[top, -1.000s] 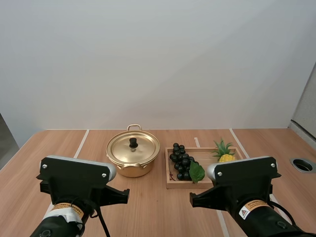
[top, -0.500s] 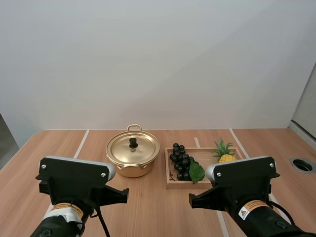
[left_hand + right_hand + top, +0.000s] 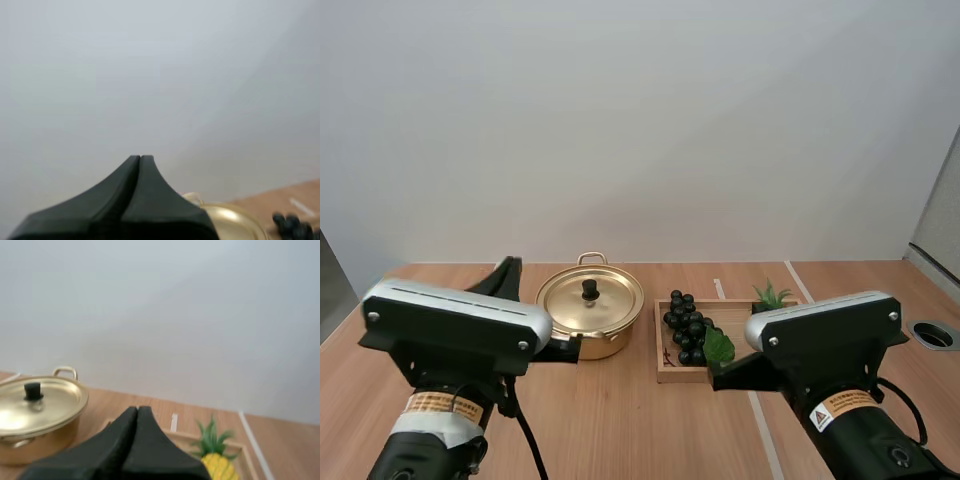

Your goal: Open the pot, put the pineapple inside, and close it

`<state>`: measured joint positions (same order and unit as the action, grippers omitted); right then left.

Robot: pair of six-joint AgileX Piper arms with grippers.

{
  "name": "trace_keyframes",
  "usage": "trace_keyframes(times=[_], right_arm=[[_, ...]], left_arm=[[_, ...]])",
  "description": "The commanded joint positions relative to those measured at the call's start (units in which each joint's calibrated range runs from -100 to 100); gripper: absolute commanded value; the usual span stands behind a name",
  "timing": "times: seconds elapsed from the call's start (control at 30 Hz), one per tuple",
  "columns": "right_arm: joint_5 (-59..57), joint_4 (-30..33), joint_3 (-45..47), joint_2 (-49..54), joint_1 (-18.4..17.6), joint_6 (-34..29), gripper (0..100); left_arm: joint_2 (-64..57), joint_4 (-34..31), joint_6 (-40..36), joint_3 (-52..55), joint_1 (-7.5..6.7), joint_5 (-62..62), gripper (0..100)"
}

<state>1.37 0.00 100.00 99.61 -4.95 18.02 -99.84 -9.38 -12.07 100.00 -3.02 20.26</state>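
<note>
A gold pot [image 3: 590, 322] stands mid-table with its lid [image 3: 590, 298] on, a black knob in the lid's middle. To its right a wooden tray [image 3: 665, 366] holds a bunch of dark grapes [image 3: 687, 327] and a small yellow pineapple [image 3: 770, 297], whose green crown rises behind my right arm. My left gripper [image 3: 140, 159] is shut, its fingers one dark wedge pointing above the pot [image 3: 235, 222]. My right gripper [image 3: 137, 411] is shut too, between the pot [image 3: 37, 412] and the pineapple [image 3: 217, 460].
White tape lines [image 3: 485, 290] run across the wooden table. A round metal grommet [image 3: 932, 334] sits in the table at the far right. A plain wall stands behind.
Both arms have lifted and tilted up; their housings now stand higher in the high view. The right arm now covers the pineapple's body. Pot, tray and grapes have not moved.
</note>
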Motion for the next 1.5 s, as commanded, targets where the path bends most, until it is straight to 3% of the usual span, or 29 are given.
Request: trace_keyframes(times=[0.0,0.1,0.2,0.3,0.4,0.53,0.87,1.07,1.2,1.47], right_arm=[[23.55,1.12,0.00,0.39,0.23,0.45,0],[47.11,1.12,0.00,0.39,0.33,0.45,0],[67.02,0.61,0.00,0.39,0.33,0.45,0],[68.42,-1.30,-3.45,0.39,0.33,0.45,0],[51.97,-6.83,-13.46,-0.22,0.33,0.45,0],[19.75,-11.35,-31.50,-4.29,0.59,1.41,0],[-34.45,-4.21,-67.85,-20.07,5.25,2.13,0],[-64.54,0.99,-80.03,-32.96,7.42,2.13,0],[-76.54,4.58,-84.52,-42.04,7.42,2.13,0],[-82.93,6.34,-85.14,-56.14,7.42,2.13,0]], left_arm=[[-0.16,-0.35,-0.09,0.00,0.31,24.15,0],[-0.16,-0.12,-0.09,-0.98,0.40,36.28,0],[-0.16,1.77,-0.97,-5.82,0.40,36.85,0],[-0.16,8.79,-2.32,-11.35,0.40,34.60,0],[0.32,15.78,-2.42,-19.71,0.40,21.43,0],[5.70,16.89,-2.42,-32.12,0.40,3.89,0],[25.79,16.89,5.51,-61.00,0.40,-26.46,0],[36.47,16.89,5.91,-70.92,0.40,-42.18,0],[41.11,16.89,6.04,-74.16,0.67,-46.53,0],[49.73,17.14,7.19,-74.83,4.63,-60.71,0]])
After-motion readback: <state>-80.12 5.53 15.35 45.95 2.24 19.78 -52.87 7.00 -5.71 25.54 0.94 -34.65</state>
